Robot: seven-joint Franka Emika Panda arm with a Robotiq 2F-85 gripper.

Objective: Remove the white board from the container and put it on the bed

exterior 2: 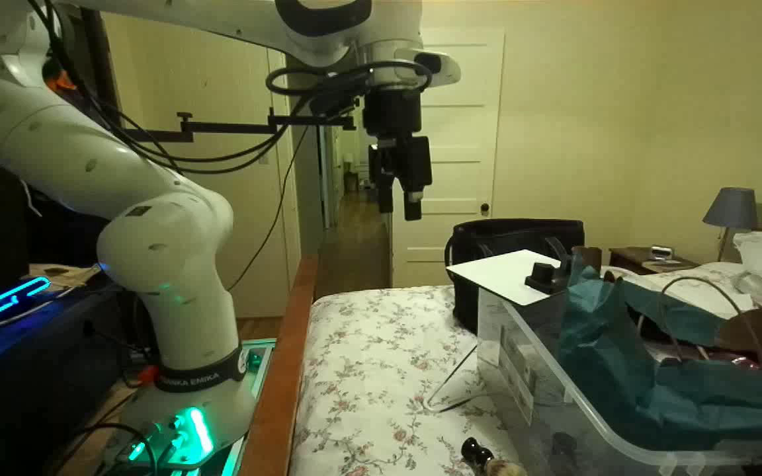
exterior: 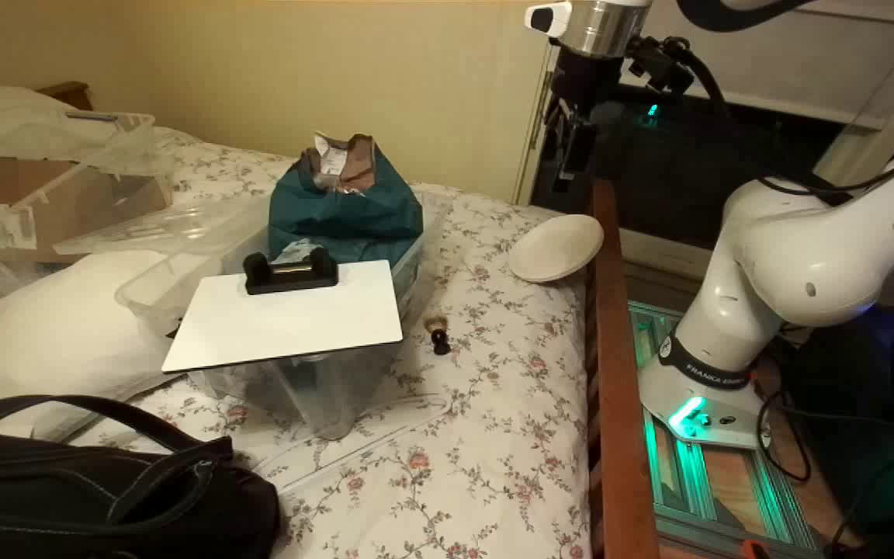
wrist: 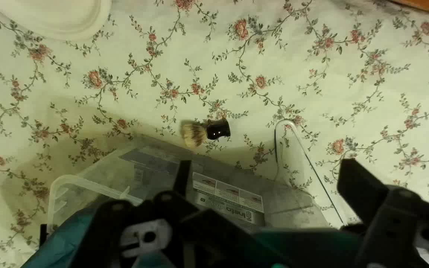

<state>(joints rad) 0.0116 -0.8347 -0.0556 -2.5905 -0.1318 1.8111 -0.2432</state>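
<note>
Lower down, well apart from tool (exterior 2: 399, 205) — jaws spread wide — white board (exterior 2: 503, 272) lies atop container (exterior 2: 546, 396).

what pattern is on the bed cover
Pinkish-red flowers on leafy grey-green vines over cream; the bed cover shows best in the wrist view.

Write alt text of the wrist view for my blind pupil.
An open black gripper partly hides a clear plastic container on a flowered bed. A shaving brush lies beside the container; a white dish sits top left, cropped.
</note>
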